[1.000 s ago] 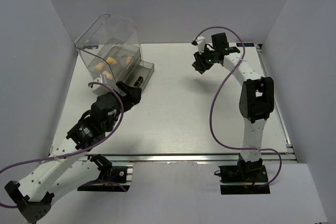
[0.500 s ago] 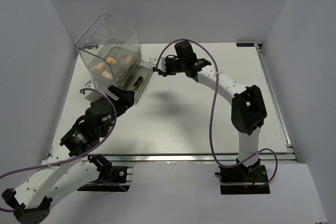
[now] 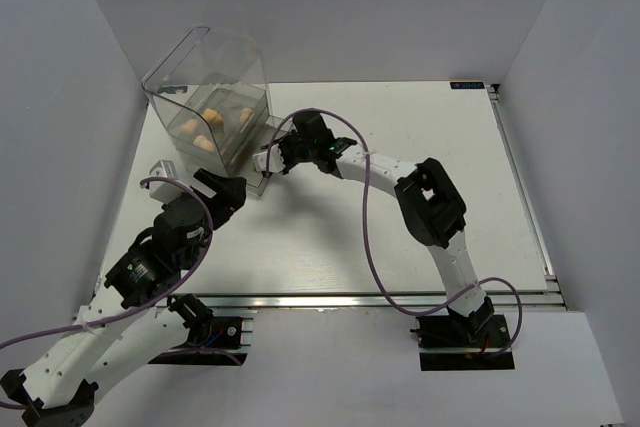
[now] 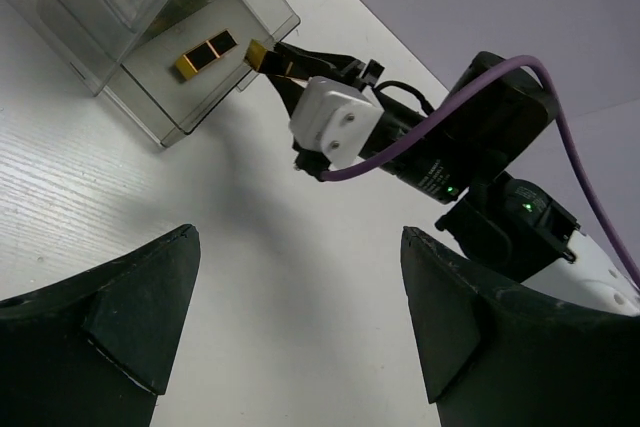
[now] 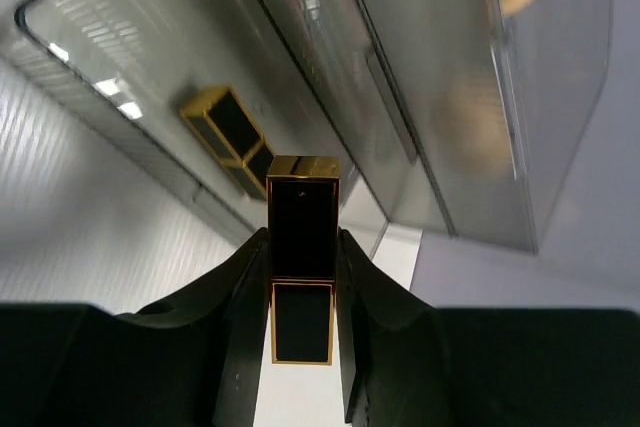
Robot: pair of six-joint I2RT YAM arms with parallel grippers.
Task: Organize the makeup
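The right arm is swinging in from the far right of the white table [image 3: 470,177] toward the large clear plastic drawer box [image 3: 200,67]. Its right gripper [image 3: 270,160], well apart from the box a second ago, is now hanging at the rim of the pulled-out clear drawer [image 4: 150,115]. The short black-and-gold lipstick tube [image 5: 302,237] pinched between its fingers is travelling with it, arriving near the second tube [image 4: 205,54] lying in that drawer. The left arm is pulling back toward the near edge, its wide-spread left gripper [image 3: 222,189] drawing away from the drawer front.
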